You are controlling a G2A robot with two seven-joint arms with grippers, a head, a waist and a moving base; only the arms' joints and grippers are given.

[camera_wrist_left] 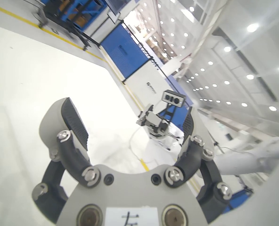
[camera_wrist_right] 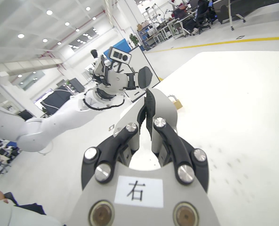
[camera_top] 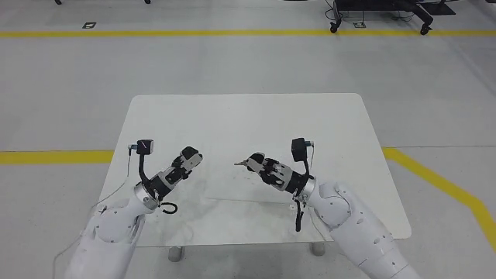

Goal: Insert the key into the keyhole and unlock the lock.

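Note:
A small brass padlock [camera_wrist_right: 177, 104] lies on the white table [camera_top: 248, 116], well beyond the tips of my right gripper [camera_wrist_right: 149, 93] and partly hidden by one finger. The top view shows a small speck [camera_top: 238, 163] at that gripper's [camera_top: 252, 162] tip. The right gripper is shut, pads pressed together, and I cannot make out whether there is a key between them. My left gripper [camera_wrist_left: 127, 109] is open and empty, held over the table's near left part [camera_top: 189, 157], facing the right gripper [camera_wrist_left: 143, 119] across a short gap.
The table's near edge runs just behind both arms. Yellow floor lines [camera_top: 232, 32] and a black wheeled frame [camera_top: 380, 4] lie beyond the far edge. The far half of the table is bare.

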